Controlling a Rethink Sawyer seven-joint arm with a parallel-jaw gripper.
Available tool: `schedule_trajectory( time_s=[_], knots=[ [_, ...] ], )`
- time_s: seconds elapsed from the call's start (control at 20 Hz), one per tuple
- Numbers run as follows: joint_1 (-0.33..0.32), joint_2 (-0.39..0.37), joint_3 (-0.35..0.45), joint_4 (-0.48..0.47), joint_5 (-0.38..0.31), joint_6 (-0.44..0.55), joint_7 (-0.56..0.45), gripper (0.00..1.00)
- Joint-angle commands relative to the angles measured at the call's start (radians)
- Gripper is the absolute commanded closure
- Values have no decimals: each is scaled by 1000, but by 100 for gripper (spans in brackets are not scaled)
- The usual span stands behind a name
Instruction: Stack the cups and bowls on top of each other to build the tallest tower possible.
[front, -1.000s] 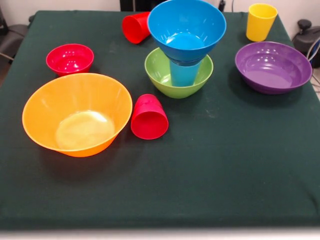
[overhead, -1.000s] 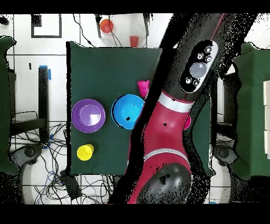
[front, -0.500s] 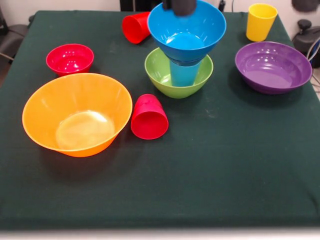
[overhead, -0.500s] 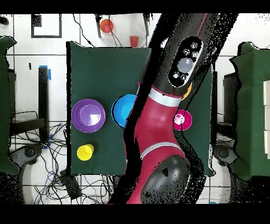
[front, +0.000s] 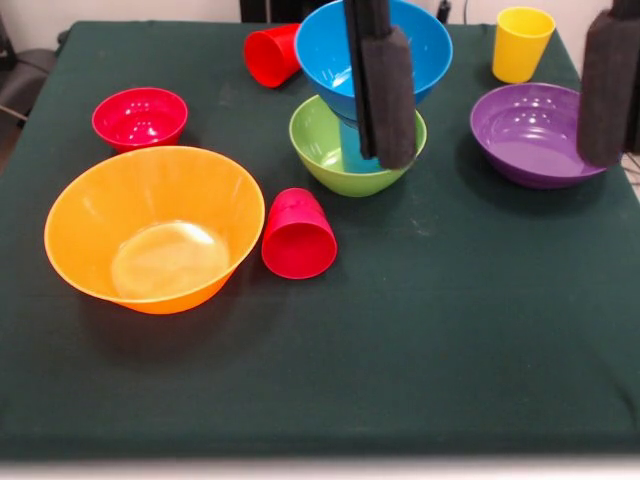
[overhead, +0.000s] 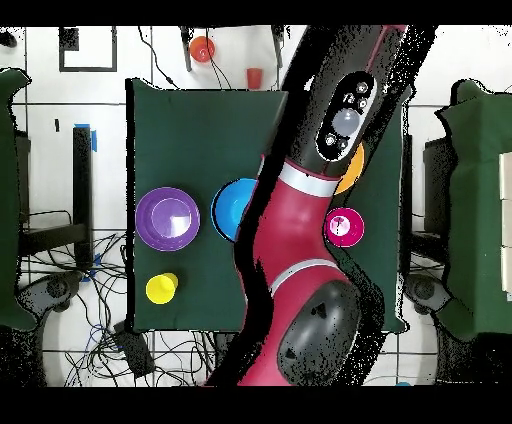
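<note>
1. far left in front view: small red bowl (front: 139, 116) upright on the green table (front: 450, 330), w/ the big orange bowl (front: 155, 228) just in front of it.
2. a red cup (front: 297, 235) lies on its side just right of the orange bowl; 2nd red cup (front: 272, 54) lies on its side at the table's far edge.
3. centre: the tower (front: 365, 95) = green bowl (front: 320, 150) on the table, light blue cup (front: 352, 135) standing in it, blue bowl (front: 345, 50) on top of the cup.
4. gripper (front: 500, 95) hangs w/ fingers wide apart, holding nothing; one black finger (front: 385, 90) in front of the tower, the other over the purple bowl.
5. right: purple bowl (front: 530, 130) upright, yellow cup (front: 522, 42) upright behind it.
6. overhead view: arm (overhead: 310, 230) covers mid-table; purple bowl, yellow cup, part of blue bowl show beside it.
</note>
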Motion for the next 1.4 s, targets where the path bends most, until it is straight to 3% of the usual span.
schedule_trajectory(
  time_s=[0.05, 0.3, 0.6, 1.15, 1.4],
  knots=[
    [-15, 34, -11, -28, -106, -26, -324, 0],
    [-14, 39, 14, -36, -133, -34, -330, 0],
    [-19, 48, -1, -23, -119, -42, -319, 0],
    [-45, 89, -106, 52, -5, -113, -295, 0],
    [-58, 106, -135, 69, 8, -125, -330, 0]
  ],
)
